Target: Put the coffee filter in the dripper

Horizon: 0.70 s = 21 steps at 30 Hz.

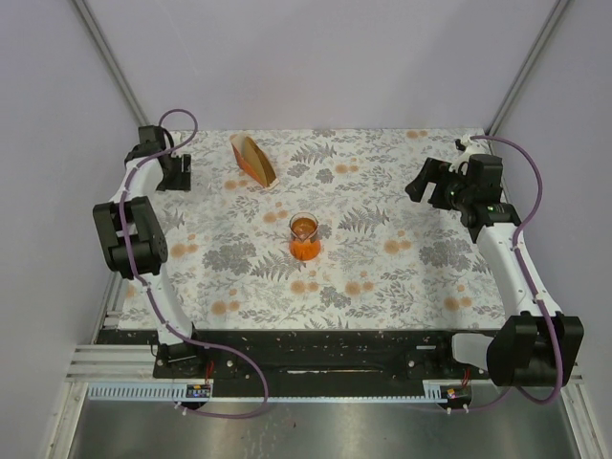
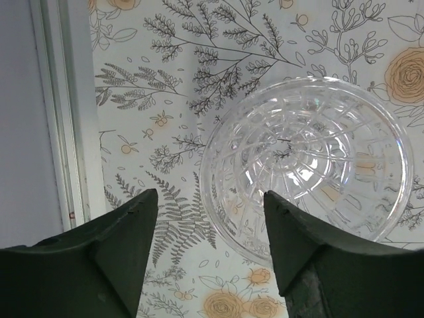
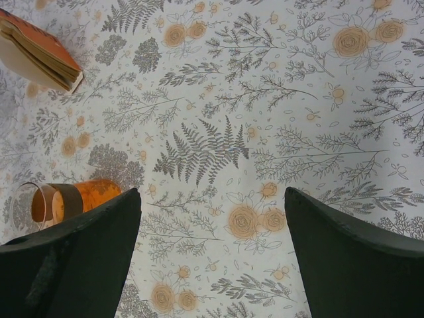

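Note:
The dripper (image 1: 304,236) stands upright mid-table, a clear cone on an orange base, and also shows at the left edge of the right wrist view as the dripper (image 3: 73,199). Light-brown paper, the coffee filter (image 1: 303,227), shows inside the cone. My left gripper (image 1: 175,174) hangs at the far left back, far from the dripper. It is open (image 2: 209,195) above the tablecloth, with the rim of a clear glass dish between its fingers. My right gripper (image 1: 421,182) is at the back right, pointed toward the middle, open (image 3: 212,192) and empty.
A bundle of brown filters in an orange holder (image 1: 252,160) lies behind the dripper, toward the left. A clear ribbed glass dish (image 2: 308,159) sits on the cloth under my left gripper, its rim by the right finger. A metal frame rail (image 2: 59,132) runs along the left edge.

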{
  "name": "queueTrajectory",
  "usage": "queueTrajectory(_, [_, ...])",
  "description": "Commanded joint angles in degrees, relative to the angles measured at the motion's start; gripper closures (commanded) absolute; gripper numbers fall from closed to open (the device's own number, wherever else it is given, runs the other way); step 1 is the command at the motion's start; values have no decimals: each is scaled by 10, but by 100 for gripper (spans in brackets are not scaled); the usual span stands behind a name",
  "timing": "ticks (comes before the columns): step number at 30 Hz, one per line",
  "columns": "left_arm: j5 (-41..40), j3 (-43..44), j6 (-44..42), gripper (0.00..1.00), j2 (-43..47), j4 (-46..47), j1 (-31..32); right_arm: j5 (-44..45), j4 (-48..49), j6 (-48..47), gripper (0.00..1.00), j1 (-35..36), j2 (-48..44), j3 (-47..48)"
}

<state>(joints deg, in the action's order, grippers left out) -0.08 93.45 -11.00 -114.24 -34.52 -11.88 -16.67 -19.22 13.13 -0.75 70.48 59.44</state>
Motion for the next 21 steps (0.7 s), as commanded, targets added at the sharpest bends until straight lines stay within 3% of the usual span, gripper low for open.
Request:
queueTrajectory(1, [26,38,11,39,-18,20,-1,-5,10,-7,3,5,1,4])
queueTrajectory(6, [78,37,21,78,-22,13,-6,-2,9,-8,3,5,-5,6])
queueTrajectory(12, [97,52,17,100,-36,-19,-6,-1,5,-9,3,4,-8,7])
queueTrajectory(17, [142,40,12,100,-20,-43,-8,5,-10,-13,5,34,-7,19])
queueTrajectory(21, [182,-2,12,100,33,-45,-10,73,-30,0,8,132,14,49])
